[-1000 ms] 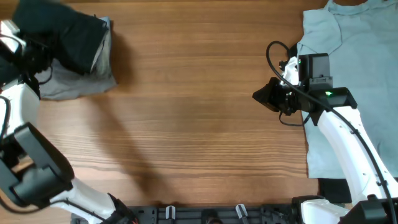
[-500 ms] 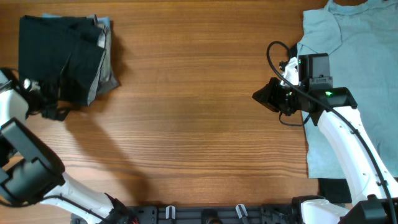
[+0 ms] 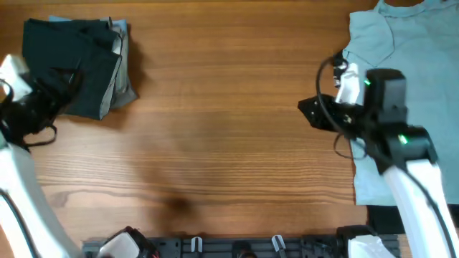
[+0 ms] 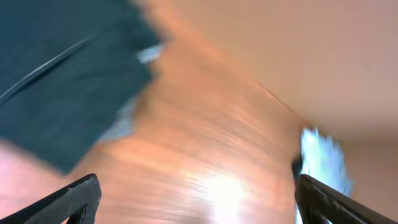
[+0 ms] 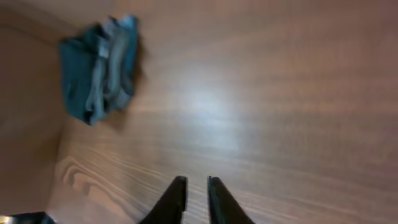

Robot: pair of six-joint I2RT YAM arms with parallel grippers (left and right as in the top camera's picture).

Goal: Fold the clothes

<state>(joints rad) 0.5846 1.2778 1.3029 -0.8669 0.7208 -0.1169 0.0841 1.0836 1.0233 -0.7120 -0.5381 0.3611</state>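
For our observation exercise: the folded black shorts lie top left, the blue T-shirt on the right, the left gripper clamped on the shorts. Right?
No: the left gripper is open and holds nothing, the black shorts lying beyond it, as the left wrist view shows. The rest stands.

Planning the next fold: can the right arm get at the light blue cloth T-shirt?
Probably yes: the light blue cloth T-shirt lies spread right beside the right gripper, with only the right arm itself above it.

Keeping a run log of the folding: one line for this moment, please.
left claw: open, empty, beside black shorts | right claw: slightly parted, empty, over table | light blue T-shirt: spread flat, unfolded
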